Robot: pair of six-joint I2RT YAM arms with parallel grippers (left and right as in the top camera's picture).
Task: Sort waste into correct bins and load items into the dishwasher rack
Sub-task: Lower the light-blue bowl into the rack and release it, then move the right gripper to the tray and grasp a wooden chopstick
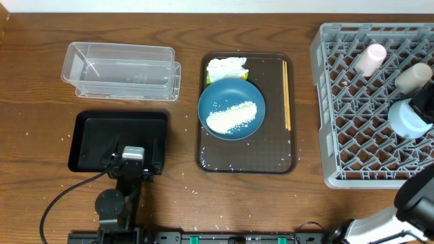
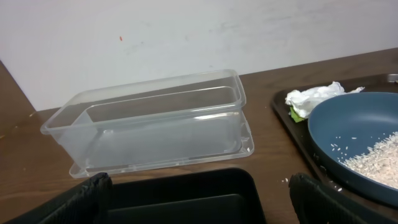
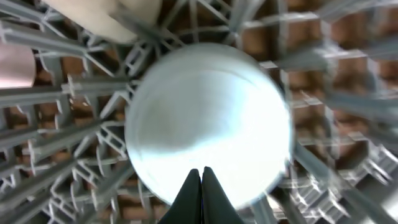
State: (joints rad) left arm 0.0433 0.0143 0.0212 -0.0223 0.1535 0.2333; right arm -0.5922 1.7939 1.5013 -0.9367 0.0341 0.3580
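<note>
The dark blue plate (image 1: 231, 108) holds a heap of rice (image 1: 234, 116) and sits on the brown serving tray (image 1: 247, 163). The napkin with its yellow-green wrapper (image 1: 226, 68) lies behind the plate, and the chopsticks (image 1: 286, 91) lie on the tray's right side. My left gripper (image 2: 205, 208) is open and empty over the black tray (image 1: 119, 135), with the clear tub (image 1: 122, 68) beyond it. My right gripper (image 3: 201, 180) is shut and empty just above the upturned light blue bowl (image 3: 205, 118) in the rack (image 1: 352, 135). The pink cup (image 1: 371, 57) and white cup (image 1: 413, 76) stand in the rack.
Stray rice grains are scattered on the wooden table around the serving tray and near the black tray. A white wall stands behind the clear tub in the left wrist view. The left arm's cable runs along the table's front left.
</note>
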